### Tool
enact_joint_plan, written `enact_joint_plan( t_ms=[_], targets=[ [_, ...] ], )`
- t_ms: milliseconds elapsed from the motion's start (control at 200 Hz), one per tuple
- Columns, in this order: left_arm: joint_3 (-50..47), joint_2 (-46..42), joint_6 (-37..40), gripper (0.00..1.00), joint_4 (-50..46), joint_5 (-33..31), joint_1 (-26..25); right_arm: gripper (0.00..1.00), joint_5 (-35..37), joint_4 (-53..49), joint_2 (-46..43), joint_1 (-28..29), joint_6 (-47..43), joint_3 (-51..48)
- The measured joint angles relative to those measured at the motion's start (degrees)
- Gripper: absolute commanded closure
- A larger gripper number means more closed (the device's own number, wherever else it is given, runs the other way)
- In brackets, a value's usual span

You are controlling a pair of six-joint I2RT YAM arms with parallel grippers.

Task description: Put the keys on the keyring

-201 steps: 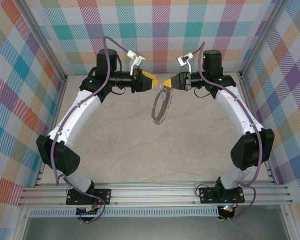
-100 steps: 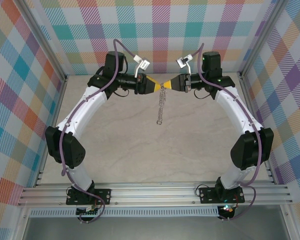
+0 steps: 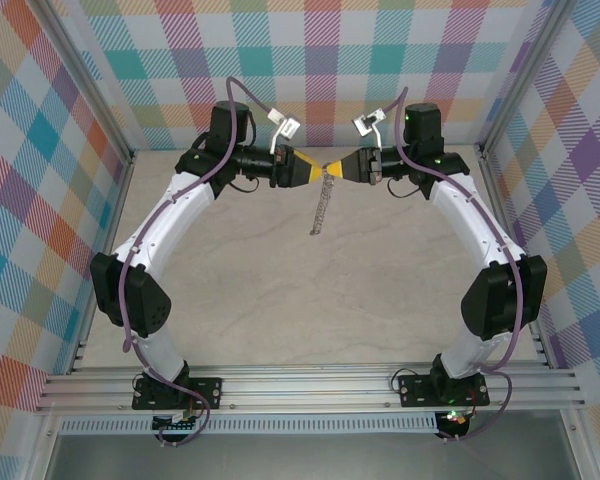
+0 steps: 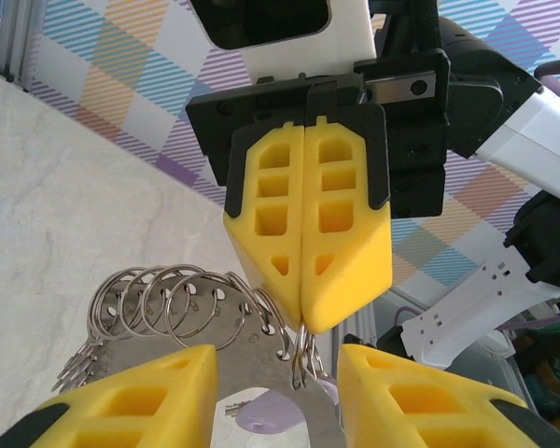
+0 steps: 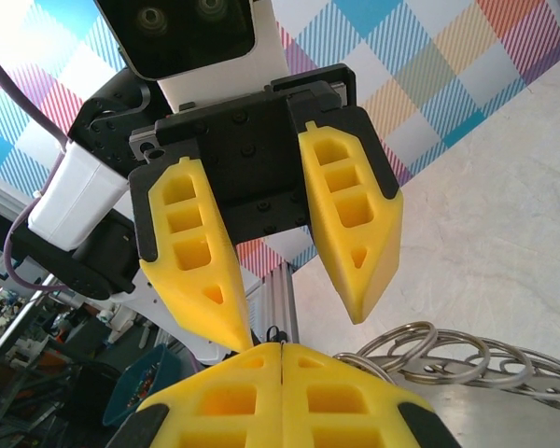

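**Operator:** Report the near end of the work zone.

**Technician:** The yellow-fingered left gripper [image 4: 278,355] stands spread, and nothing is seen clamped between its blocks. The tiny lilac-headed key [image 4: 264,412] lies in that gap, at the lower edge of the left wrist view. It sits just beside the flat silvery band of the large, thin, silver-grey metal keyring [image 3: 321,203]. Whether the key is already threaded on the band, or touches either finger, cannot be told.

**Operator:** What supports the keyring?

**Technician:** The yellow-fingered right gripper [image 4: 301,322] faces the left one tip to tip. Its fingers are pressed together and pinch the ring at its upper end. In the overhead view the hoop hangs edge-on from that pinch, down toward the pale marbled table [image 3: 280,290]. Contact at its lower end cannot be confirmed. The fringe of small silvery split rings [image 4: 168,303] fans out to one side.

**Operator:** Why this arrangement?

**Technician:** This is a judgement. A pinch at one point fixes the hoop's position and leaves the rest of the rim exposed. The spread gripper can then work at the band. Because the grippers face each other, the joint stays in both wrist views.

**Operator:** Hazard?

**Technician:** The hoop probably swings freely, so any nudge could shift the key off line.

**Operator:** Beyond the grippers?

**Technician:** The pastel checked wall panel [image 3: 310,60] stands well apart.
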Motion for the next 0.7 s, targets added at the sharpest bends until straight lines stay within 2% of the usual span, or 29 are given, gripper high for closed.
enact_joint_plan(
  t_ms=[205, 365, 520, 640, 700],
  targets=[
    [0.0, 0.1, -0.2, 0.62, 0.1, 0.0, -0.9, 1.00, 0.0, 0.1, 0.1, 0.0, 0.1, 0.0],
    [0.0, 0.5, -0.2, 0.67, 0.1, 0.4, -1.3, 1.00, 0.0, 0.1, 0.1, 0.0, 0.2, 0.0],
    [0.0, 1.0, -0.2, 0.76, 0.1, 0.5, -1.5, 1.00, 0.0, 0.1, 0.2, 0.0, 0.3, 0.0],
    [0.1, 1.0, -0.2, 0.88, 0.1, 0.9, -1.5, 1.00, 0.0, 0.5, 0.2, 0.0, 0.3, -0.2],
    [0.1, 1.1, -0.5, 0.97, 0.1, 0.8, -1.6, 1.00, -0.1, 0.7, 0.2, 0.0, 0.4, -0.5]
  ],
)
